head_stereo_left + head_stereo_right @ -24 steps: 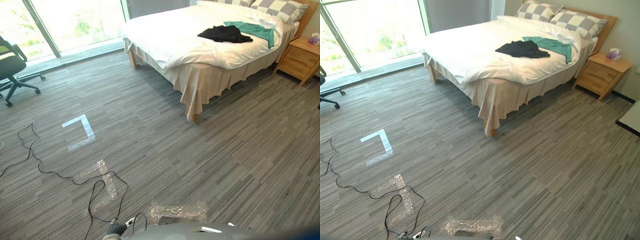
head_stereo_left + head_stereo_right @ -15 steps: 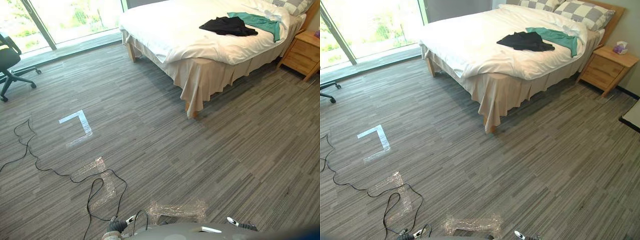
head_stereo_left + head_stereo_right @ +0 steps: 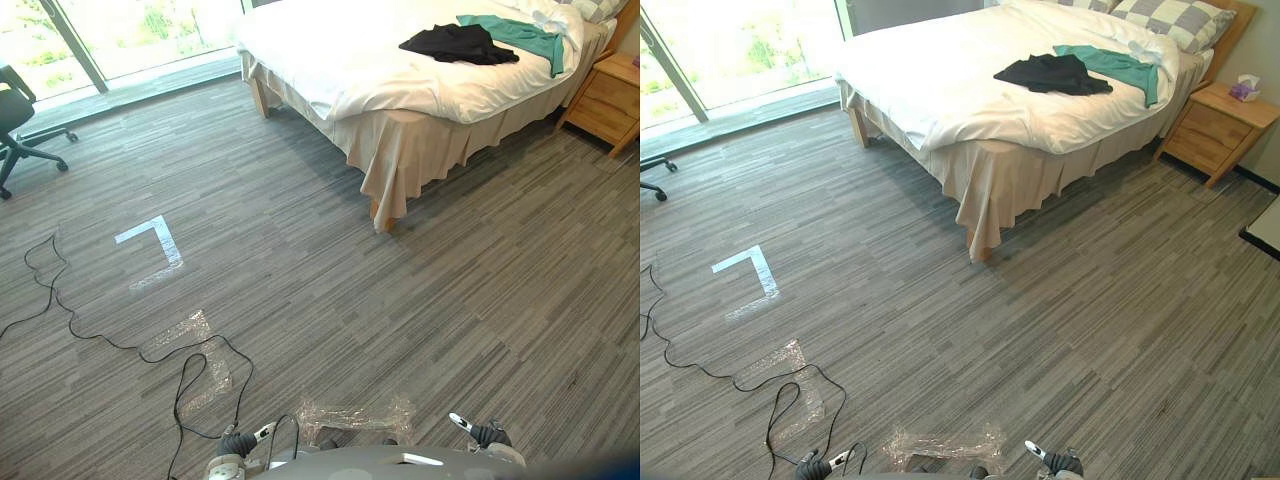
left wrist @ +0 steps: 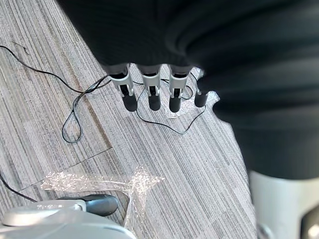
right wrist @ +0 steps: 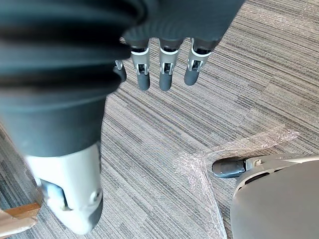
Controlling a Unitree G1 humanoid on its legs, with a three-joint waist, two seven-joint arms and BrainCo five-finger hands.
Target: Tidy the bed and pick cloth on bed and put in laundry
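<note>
A black cloth (image 3: 458,43) lies crumpled on the white duvet of the bed (image 3: 340,60), far ahead to the right. A green cloth (image 3: 515,33) is spread just beyond it, toward the checkered pillows (image 3: 1170,18). Both hands hang low over the grey carpet, far from the bed. My left hand (image 4: 149,94) has its fingers straight and holds nothing. My right hand (image 5: 164,74) is the same, fingers straight and empty. Their tips also peek in at the bottom of the left eye view, the left hand (image 3: 232,445) and the right hand (image 3: 480,432).
A wooden nightstand (image 3: 605,100) with a tissue box (image 3: 1244,90) stands right of the bed. An office chair (image 3: 15,110) sits at the far left by the tall window. Tape marks (image 3: 150,245) lie on the carpet between me and the bed.
The camera has moved forward and tipped down, so the bed sits higher in the picture. The tips of both hands show a little more at the bottom edge.
</note>
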